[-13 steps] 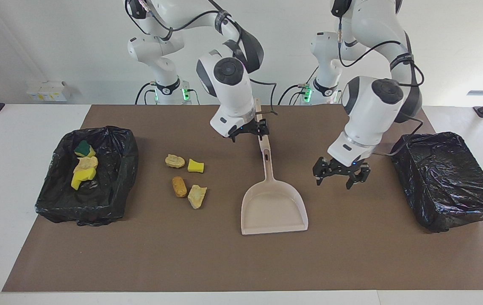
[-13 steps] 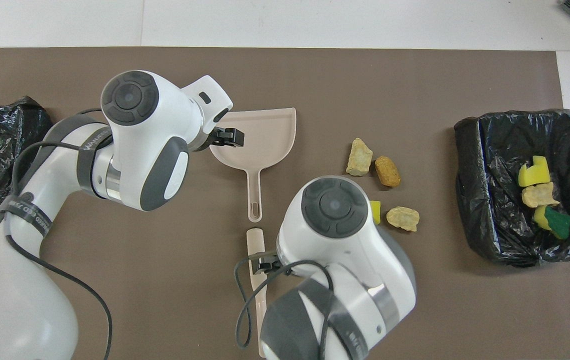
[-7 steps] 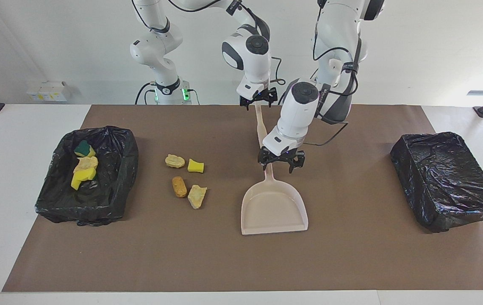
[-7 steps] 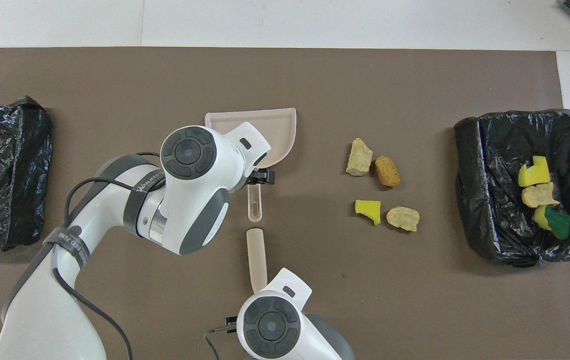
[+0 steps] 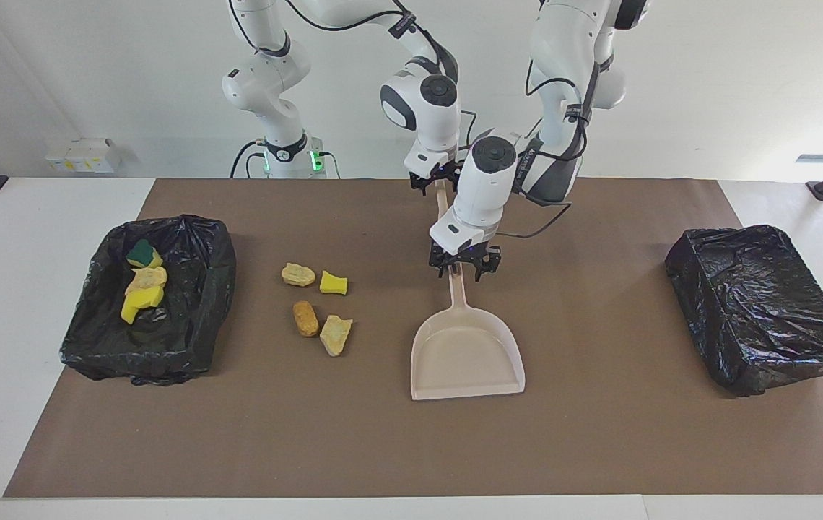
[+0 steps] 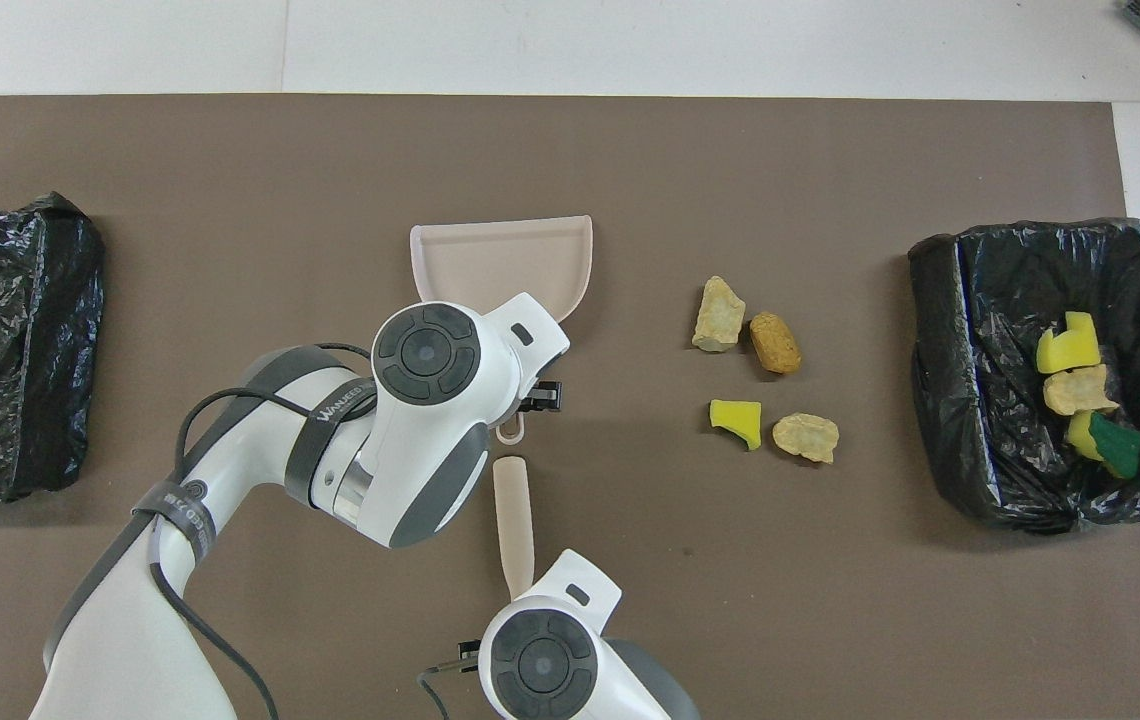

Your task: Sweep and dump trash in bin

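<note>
I see left gripper (image 5: pixel 465 264) astride dustpan (image 5: pixel 468 354) handle, mid-frame; right gripper (image 5: pixel 434 177) at brush (image 5: pixel 442 206) handle above it. Both still wide open; can't tell if closing. Four trash (image 5: pixel 316 307) scraps centre-left on mat, rest in bin (image 5: pixel 188 318) at left.

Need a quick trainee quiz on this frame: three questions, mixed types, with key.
1. How many trash scraps lie loose on the mat?
2. True or false: the dustpan has trash in it.
3. The left gripper is at: A the dustpan's handle; B the orange-brown lump; C a black bin.

Key
1. Four.
2. False: the pan is bare.
3. A. The right gripper is at the brush, nearer to the robots.
</note>
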Controlling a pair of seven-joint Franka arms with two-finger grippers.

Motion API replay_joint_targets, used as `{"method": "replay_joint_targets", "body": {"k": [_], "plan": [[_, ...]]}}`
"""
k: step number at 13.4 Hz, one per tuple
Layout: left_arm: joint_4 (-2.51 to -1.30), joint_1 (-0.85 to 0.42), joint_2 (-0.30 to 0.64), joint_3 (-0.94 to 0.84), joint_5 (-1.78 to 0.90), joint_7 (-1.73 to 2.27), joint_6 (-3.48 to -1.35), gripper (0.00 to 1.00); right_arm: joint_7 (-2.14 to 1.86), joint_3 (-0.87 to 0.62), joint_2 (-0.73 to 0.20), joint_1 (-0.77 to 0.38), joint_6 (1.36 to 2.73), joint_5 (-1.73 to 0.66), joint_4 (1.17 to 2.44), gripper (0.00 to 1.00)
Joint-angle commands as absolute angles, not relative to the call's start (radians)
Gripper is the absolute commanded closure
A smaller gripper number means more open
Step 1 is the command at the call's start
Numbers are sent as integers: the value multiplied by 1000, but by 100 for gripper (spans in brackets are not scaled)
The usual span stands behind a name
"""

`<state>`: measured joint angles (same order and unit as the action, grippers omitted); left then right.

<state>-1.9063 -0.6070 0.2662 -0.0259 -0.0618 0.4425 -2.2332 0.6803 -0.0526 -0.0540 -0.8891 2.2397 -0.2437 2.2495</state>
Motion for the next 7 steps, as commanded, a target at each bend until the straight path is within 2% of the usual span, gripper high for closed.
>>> {"method": "replay_joint_targets", "body": {"k": [1,2,5,7], "plan": [[-1950,-627,235,-9,-64,459,-2261,74,677,-49,-58,-893,2263,-265,2263,100],[-1951,-627,233,-9,-63,450,-2255,100,686,-49,-61,-891,2261,-265,2258,100],[-1944,-589,238,-9,-67,347,-2249,100,686,-45,-61,-873,2202,-265,2235,100],[-1939,-580,236,-2,-61,263,-2244,100,674,-40,12,-809,2070,-265,2218,100]]}}
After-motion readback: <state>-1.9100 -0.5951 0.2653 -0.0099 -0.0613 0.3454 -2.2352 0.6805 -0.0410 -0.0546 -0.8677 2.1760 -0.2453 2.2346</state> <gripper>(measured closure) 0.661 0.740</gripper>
